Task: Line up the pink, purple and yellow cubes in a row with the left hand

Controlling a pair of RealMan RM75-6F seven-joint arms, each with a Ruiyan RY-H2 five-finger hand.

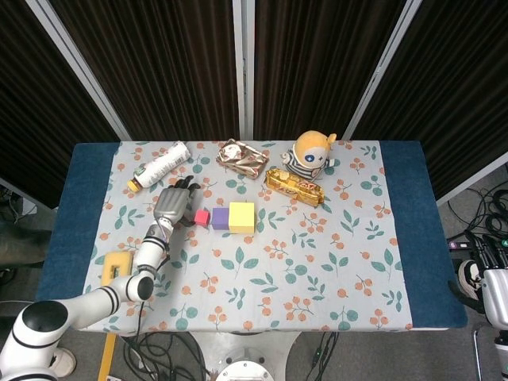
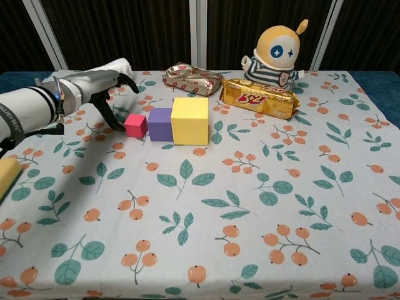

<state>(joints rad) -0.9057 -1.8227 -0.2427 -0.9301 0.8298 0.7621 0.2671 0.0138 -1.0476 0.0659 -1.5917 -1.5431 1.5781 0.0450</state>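
Robot hand (image 2: 106,84) spread, holding nothing — hovering just left of pink cube (image 2: 135,125).
Pink, purple cube (image 2: 160,124), yellow cube (image 2: 189,120) side by side on counter (image 2: 262,206) — row looks done.

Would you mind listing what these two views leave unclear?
- Right hand: cut off by the head view's right edge, absent from the chest view; its state is unreadable.
- Left hand and pink cube: touching or apart is unclear in either view.
- Bottle label: too small in the head view.
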